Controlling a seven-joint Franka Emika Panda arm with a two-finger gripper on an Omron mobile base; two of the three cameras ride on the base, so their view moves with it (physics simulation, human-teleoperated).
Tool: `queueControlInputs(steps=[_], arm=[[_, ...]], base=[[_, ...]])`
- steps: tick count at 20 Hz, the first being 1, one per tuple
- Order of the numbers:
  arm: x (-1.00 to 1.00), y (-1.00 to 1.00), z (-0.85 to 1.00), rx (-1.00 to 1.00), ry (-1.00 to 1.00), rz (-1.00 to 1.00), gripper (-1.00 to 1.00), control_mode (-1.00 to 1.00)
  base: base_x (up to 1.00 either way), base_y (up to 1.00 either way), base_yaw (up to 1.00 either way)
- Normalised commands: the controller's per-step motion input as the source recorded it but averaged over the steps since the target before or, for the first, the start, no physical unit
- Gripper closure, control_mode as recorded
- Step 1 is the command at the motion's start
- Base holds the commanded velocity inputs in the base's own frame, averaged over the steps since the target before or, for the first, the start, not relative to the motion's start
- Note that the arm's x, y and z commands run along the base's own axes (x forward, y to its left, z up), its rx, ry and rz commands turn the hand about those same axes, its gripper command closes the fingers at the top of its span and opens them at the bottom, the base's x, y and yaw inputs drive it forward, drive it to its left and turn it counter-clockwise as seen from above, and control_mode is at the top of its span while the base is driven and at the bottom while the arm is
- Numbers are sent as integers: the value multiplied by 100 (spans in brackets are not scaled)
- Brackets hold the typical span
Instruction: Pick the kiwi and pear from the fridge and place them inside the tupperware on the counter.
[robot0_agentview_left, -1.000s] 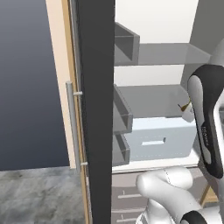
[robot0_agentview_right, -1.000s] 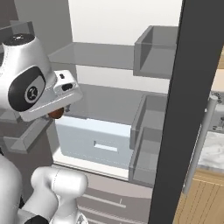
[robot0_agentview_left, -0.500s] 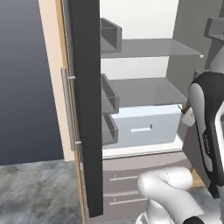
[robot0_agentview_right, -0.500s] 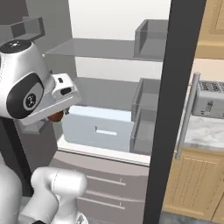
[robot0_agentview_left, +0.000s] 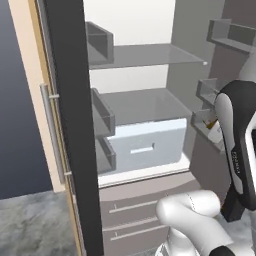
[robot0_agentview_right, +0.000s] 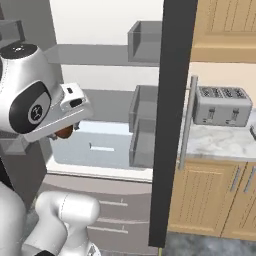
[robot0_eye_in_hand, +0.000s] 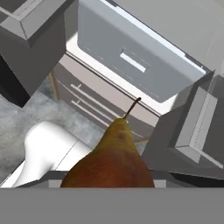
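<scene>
The gripper is clamped on the pear, out in front of the open fridge, stem pointing away from the hand. It looks firm, smooth and rounded, so likely slippery; the broad belly is the safest hold, never the thin stem.

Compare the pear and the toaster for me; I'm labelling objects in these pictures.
The pear is brown-orange and teardrop-shaped with a thin dark stem; the toaster is silver and boxy with slots on top. The pear sits right at the hand, off any surface; the toaster stands on the marble counter beside the open fridge.
</scene>
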Motion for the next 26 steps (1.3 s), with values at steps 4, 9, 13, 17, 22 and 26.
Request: queueControlInputs(steps=[4,9,13,17,22,26], arm=[[0,0,0,0,0,0,100,100],[0,0,0,0,0,0,100,100],[0,0,0,0,0,0,100,100],[0,0,0,0,0,0,100,100],[0,0,0,0,0,0,100,100],[0,0,0,0,0,0,100,100]], base=[[-86,7,-49],[-36,59,-53],[-22,89,-50],[-26,90,-50],[-50,83,-49],[-82,82,-45]])
